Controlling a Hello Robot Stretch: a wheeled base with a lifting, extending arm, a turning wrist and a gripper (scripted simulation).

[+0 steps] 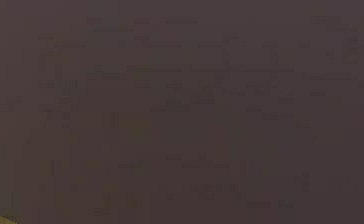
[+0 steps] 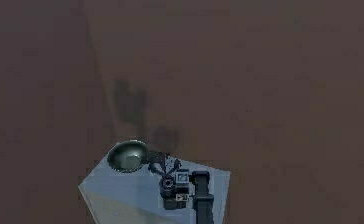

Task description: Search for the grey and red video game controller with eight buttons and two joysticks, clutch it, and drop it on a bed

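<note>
A pale blue-grey block-shaped stand (image 2: 110,190) sits at the bottom of the arm side view. On its top lies a round, dark, bowl-like thing with a lighter rim (image 2: 128,155). The dark arm (image 2: 202,200) rises from the bottom edge over the stand, with its white marker squares (image 2: 170,183) at the far end. Just left of them, the gripper (image 2: 156,165) reaches toward the round thing. I cannot tell whether they touch, or whether the gripper holds anything.
A dark brown wall (image 1: 180,100) stands very close in the forward view, with a thin yellowish sliver (image 1: 2,217) at the bottom left corner. In the arm side view, brown walls (image 2: 250,70) rise right behind the stand and meet at a corner edge (image 2: 91,60).
</note>
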